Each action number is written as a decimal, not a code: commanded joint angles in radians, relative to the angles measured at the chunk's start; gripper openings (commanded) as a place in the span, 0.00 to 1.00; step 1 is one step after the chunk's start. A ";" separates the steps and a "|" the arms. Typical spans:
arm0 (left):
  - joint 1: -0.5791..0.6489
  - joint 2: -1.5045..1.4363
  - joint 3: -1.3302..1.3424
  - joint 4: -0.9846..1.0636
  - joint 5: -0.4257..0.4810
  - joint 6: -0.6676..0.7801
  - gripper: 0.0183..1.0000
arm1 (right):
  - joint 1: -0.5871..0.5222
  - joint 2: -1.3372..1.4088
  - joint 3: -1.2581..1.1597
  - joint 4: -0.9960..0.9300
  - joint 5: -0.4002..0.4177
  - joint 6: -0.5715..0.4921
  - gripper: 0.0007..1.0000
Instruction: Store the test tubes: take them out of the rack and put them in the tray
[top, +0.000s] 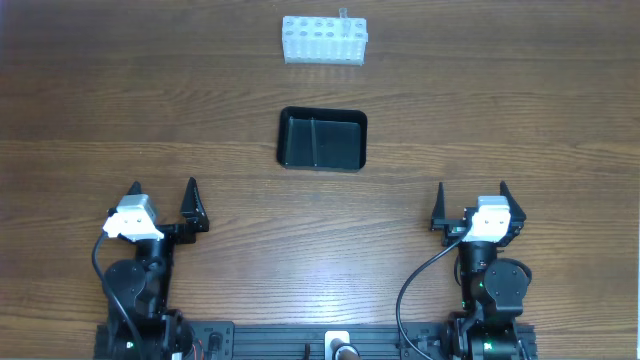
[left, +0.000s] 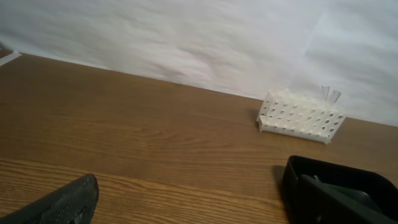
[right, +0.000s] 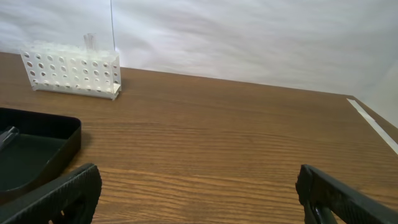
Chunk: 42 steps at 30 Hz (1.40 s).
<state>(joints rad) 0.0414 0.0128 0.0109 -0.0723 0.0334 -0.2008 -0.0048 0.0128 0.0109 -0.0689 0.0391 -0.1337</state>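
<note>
Far side of worktop, centre: white perforated plastic test-tube rack (top: 323, 40), upright, well apart from both arms.
Rack's right end: two clear test tubes (top: 343, 14) poking up from the holes. That's all I can count for sure; the other holes look vacant.
Between rack and arms: black rectangular plastic tray (top: 281, 140), near the rack, not touching it. A thin pale line runs down its middle; I can't tell if that's a divider or a tube lying there.
Surface: brown wood-grain worktop (top: 520, 100).
Left claw (top: 163, 186): released, fingers spread wide, grasping nothing, sitting near its base, left of the tray.
Right claw (top: 471, 188): released too, fingers wide, nothing in it, near its base, right of the tray.
Step in hand: my read is that the first reach for a tube has not yet begun.
Which arm: I'd send the right one, since the tubes sit toward its side of the rack.
How to do it well: come in from above and straddle the exposed top of one tube, fingers clear of the rack's top face. Clench gently, as it looks slick and thin-walled. Pull straight up along the hole until the bottom is out; sideways drag would likely tip or slide the light rack.
Placing: lay the tube flat and lengthwise low in the tray before letting go, no drop from height.
</note>
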 joint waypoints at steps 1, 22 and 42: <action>0.001 -0.007 -0.005 -0.004 -0.010 0.014 1.00 | 0.006 -0.008 -0.005 -0.003 -0.005 0.006 0.99; 0.000 -0.007 -0.005 -0.004 -0.011 0.014 1.00 | 0.006 -0.008 0.018 0.023 0.006 -0.047 0.99; 0.001 -0.007 -0.005 -0.004 -0.010 0.014 1.00 | 0.006 0.553 0.851 -0.563 0.215 -0.013 0.99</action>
<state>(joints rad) 0.0414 0.0128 0.0109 -0.0731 0.0265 -0.2008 -0.0048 0.4587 0.7696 -0.6182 0.1921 -0.1581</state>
